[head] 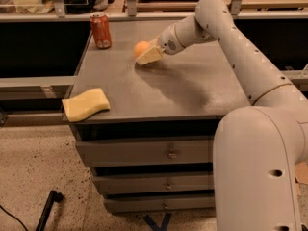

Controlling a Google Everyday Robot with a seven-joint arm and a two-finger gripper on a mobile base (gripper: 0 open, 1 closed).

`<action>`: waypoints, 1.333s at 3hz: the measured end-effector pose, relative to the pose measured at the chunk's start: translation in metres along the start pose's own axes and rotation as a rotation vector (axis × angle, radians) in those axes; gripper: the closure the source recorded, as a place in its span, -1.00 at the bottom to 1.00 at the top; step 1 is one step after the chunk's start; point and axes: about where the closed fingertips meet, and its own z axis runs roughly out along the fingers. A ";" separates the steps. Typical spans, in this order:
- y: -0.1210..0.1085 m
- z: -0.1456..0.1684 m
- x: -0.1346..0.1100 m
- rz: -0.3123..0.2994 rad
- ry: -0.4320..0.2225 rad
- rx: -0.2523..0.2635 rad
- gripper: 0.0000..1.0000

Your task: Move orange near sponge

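Note:
The orange point(140, 48) is at the back middle of the grey table top point(183, 88), at the tip of my gripper point(146, 53). The gripper reaches in from the right. One cream finger point(150, 56) shows in front of the fruit, and the other is hidden behind it. The gripper is closing around the orange, just above or at the surface. The pale-yellow sponge point(85, 105) lies flat at the front left corner of the table, well away from the orange.
A red soda can point(101, 30) stands upright at the back left corner, left of the orange. My arm point(236, 47) crosses the table's right side. Drawers point(144, 153) sit under the top. A dark shelf and clutter lie behind.

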 end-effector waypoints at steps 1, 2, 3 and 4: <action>-0.004 0.009 0.001 0.006 -0.007 -0.001 0.32; -0.006 0.013 -0.007 -0.005 -0.039 -0.001 0.78; 0.003 0.007 -0.027 -0.050 -0.069 -0.011 1.00; 0.013 0.001 -0.045 -0.094 -0.104 -0.039 1.00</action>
